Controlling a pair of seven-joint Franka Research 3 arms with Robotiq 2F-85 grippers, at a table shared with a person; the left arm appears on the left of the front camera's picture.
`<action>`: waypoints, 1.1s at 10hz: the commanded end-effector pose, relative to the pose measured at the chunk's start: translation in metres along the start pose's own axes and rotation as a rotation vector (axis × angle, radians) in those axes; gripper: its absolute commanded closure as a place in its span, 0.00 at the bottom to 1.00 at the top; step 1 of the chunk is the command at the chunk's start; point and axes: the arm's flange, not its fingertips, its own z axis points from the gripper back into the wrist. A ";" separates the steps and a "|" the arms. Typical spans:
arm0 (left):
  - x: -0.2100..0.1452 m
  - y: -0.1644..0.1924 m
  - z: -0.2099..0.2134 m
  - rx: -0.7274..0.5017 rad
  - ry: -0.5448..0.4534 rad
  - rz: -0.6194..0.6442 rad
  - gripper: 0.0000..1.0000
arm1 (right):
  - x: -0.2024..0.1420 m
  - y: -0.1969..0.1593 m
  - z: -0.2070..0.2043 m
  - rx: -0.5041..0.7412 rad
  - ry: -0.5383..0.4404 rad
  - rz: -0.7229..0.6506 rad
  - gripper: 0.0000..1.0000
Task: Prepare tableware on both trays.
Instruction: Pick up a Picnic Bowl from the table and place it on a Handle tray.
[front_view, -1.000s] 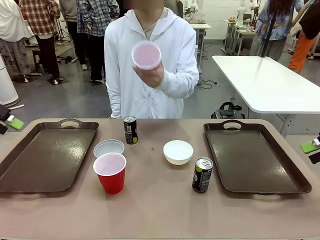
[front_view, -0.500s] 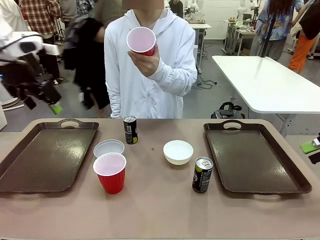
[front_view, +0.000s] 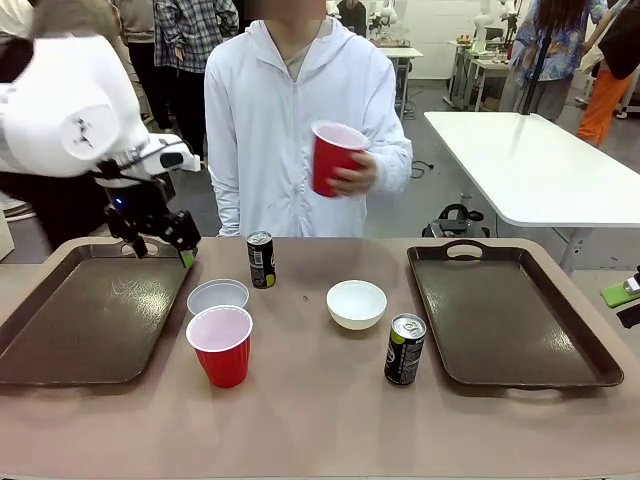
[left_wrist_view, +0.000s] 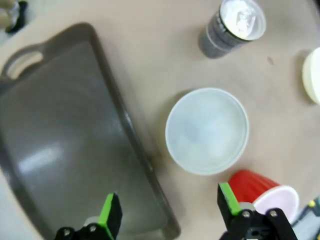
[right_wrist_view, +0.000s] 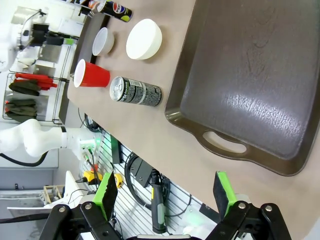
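Note:
My left gripper (front_view: 163, 248) hangs open over the far right corner of the left tray (front_view: 85, 320), close to a white bowl (front_view: 218, 296). In the left wrist view the open gripper (left_wrist_view: 169, 210) straddles the left tray's rim (left_wrist_view: 127, 125), with that bowl (left_wrist_view: 207, 130) just ahead, a red cup (left_wrist_view: 260, 190) beside it and a can (left_wrist_view: 232, 27) beyond. On the table stand the red cup (front_view: 221, 345), a second bowl (front_view: 356, 303) and two cans (front_view: 260, 260) (front_view: 404, 349). The person holds another red cup (front_view: 333, 157). My right gripper (right_wrist_view: 164, 195) is open, off the table beside the right tray (right_wrist_view: 250, 75).
The right tray (front_view: 510, 315) lies bare at the table's right. The person stands at the far side, cup hand at chest height. Bare tabletop stretches along the front edge. A white table (front_view: 540, 170) stands behind on the right, and other people move in the background.
My left arm swung in from the far left and came down over the left tray's far right corner. The person lowered the held red cup from upper-chest height to lower on the chest.

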 end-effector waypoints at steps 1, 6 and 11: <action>0.010 0.001 -0.017 0.045 -0.026 0.067 0.00 | 0.000 -0.001 -0.001 0.013 -0.001 0.000 0.00; 0.006 0.001 -0.017 -0.002 -0.003 0.021 0.00 | 0.000 -0.001 -0.001 0.013 -0.001 0.000 0.00; 0.040 -0.017 -0.077 0.053 0.091 0.020 0.00 | 0.000 -0.001 -0.001 0.013 -0.001 0.000 0.00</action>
